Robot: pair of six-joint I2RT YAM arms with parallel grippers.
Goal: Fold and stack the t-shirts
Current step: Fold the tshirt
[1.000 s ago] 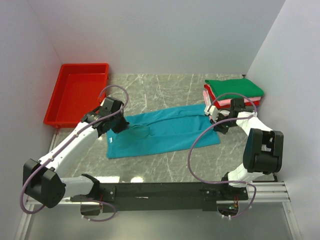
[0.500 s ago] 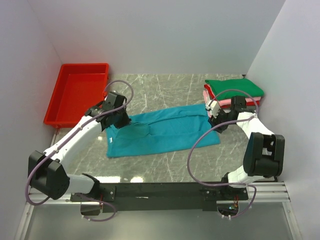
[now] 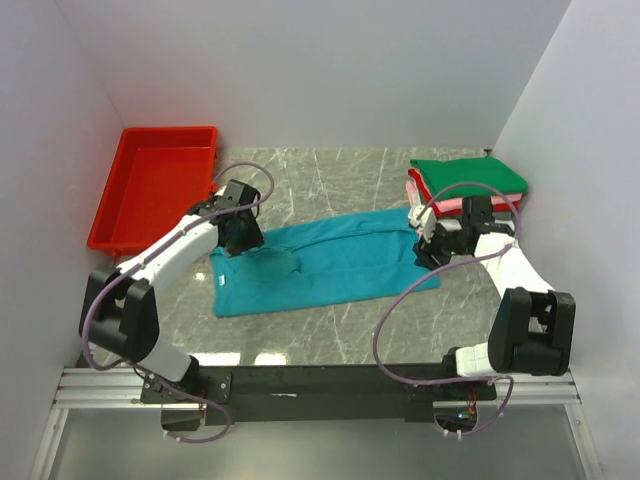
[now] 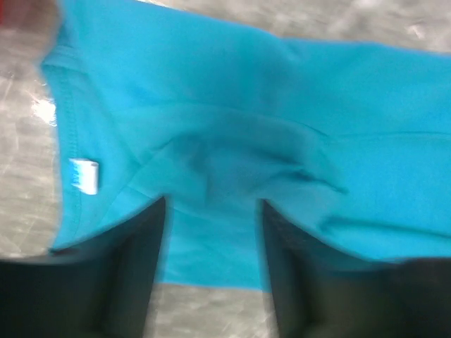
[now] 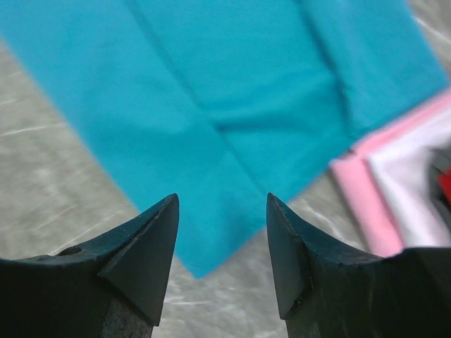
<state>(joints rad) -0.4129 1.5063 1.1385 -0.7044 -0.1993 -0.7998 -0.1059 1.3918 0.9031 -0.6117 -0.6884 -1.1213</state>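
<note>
While the teal t-shirt (image 3: 330,265) lies flat across the middle of the table (image 3: 330,180), the left gripper (image 4: 211,204) is seen low over its collar end. Its jaws are parted and nothing is held. Rumpled cloth is noted just ahead of the fingers, with a white label (image 4: 84,176) off to one side. The right gripper (image 5: 222,201) is positioned above the opposite end, near a corner, jaws wide, nothing between them. Just beside that end a folded stack is recorded: green shirt (image 3: 468,175) on top, pink shirt (image 5: 356,197) and whitish shirt (image 5: 405,176) beneath. A red tray (image 3: 150,195) is at far left.
</note>
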